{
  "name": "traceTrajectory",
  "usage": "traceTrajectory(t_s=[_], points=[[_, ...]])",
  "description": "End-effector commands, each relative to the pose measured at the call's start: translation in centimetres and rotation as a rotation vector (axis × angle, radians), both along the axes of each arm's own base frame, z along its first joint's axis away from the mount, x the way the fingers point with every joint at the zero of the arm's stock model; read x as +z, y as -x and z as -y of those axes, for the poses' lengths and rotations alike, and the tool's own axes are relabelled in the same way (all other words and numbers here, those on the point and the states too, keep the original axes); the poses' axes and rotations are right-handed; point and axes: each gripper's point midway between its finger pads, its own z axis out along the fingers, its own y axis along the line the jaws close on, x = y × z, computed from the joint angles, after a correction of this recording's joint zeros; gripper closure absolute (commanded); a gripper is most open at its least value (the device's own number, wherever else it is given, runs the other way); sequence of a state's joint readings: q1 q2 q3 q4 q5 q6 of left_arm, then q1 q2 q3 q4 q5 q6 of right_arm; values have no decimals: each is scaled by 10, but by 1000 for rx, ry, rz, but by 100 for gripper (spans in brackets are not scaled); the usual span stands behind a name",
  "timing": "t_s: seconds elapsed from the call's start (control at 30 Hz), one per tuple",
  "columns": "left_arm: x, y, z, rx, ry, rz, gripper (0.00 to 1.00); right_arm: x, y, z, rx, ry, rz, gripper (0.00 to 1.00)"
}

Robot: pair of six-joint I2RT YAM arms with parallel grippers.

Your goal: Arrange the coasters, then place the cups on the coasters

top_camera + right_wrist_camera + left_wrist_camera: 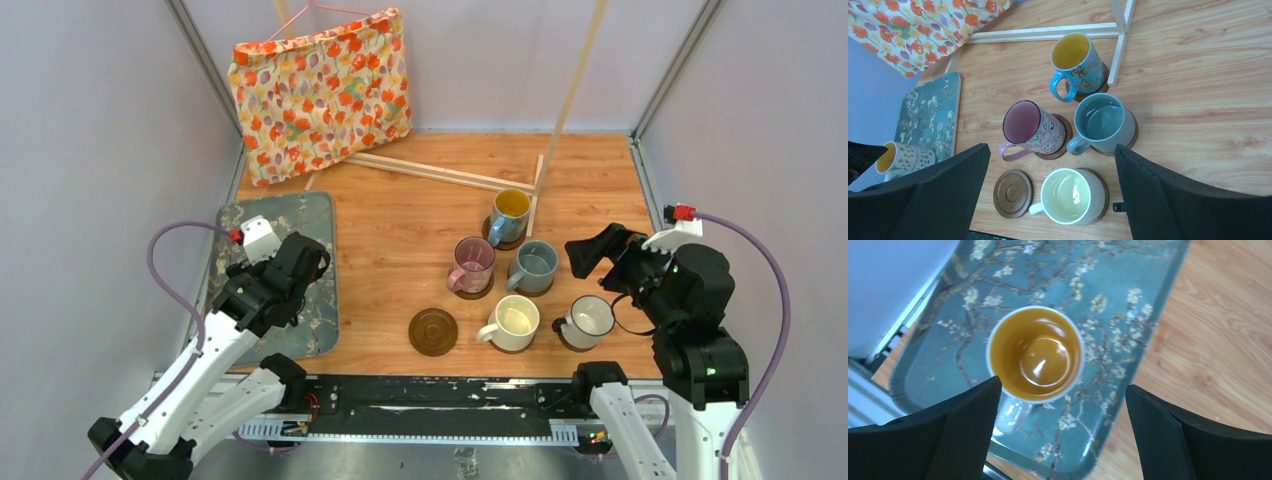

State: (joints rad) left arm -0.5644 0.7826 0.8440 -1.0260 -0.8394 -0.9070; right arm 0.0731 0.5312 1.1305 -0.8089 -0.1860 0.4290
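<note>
I can read no writing, brand, number or sign in any of my three views. What marks the surfaces is picture only. The blue mug carries painted butterflies, the pink mug a pale repeating motif too small for me to make out, and the pale mug with the orange inside a fine sprig print. The grey-blue mat shows blossoming branches, and the hanging cloth shows orange and yellow flowers. I see small red and green spots on the arms' hardware from above, with no legible characters on them.
</note>
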Motion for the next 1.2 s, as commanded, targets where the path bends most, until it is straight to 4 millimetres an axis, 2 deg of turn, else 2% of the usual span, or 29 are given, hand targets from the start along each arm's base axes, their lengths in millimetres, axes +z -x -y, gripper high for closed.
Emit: traceTrajectory(t_s=[0.0, 0.17, 0.3, 0.43, 0.7, 0.9, 1.03, 1.17], points=[[-14, 12, -28, 136, -27, -25, 0, -7, 3, -6, 44, 6, -25, 0], [-45, 21, -35, 204, 5, -99, 0, -8, 3, -6, 45, 11, -25, 0], [-60, 25, -33, 233, 34, -122, 0, -9, 4, -6, 44, 14, -27, 0], [-67, 22, -27, 211, 55, -139, 0, -10, 4, -6, 43, 14, -28, 0], [-83, 6, 1, 83, 147, -141, 0, -10, 4, -5, 38, 16, -26, 0], [-87, -15, 25, -32, 199, -124, 0, -10, 4, -4, 36, 17, -27, 0], [-89, -22, 23, -9, 172, -133, 1, -9, 5, -4, 34, 16, -26, 0], [-89, -19, 9, 82, 143, -113, 12, -9, 6, -3, 28, 17, -22, 0]])
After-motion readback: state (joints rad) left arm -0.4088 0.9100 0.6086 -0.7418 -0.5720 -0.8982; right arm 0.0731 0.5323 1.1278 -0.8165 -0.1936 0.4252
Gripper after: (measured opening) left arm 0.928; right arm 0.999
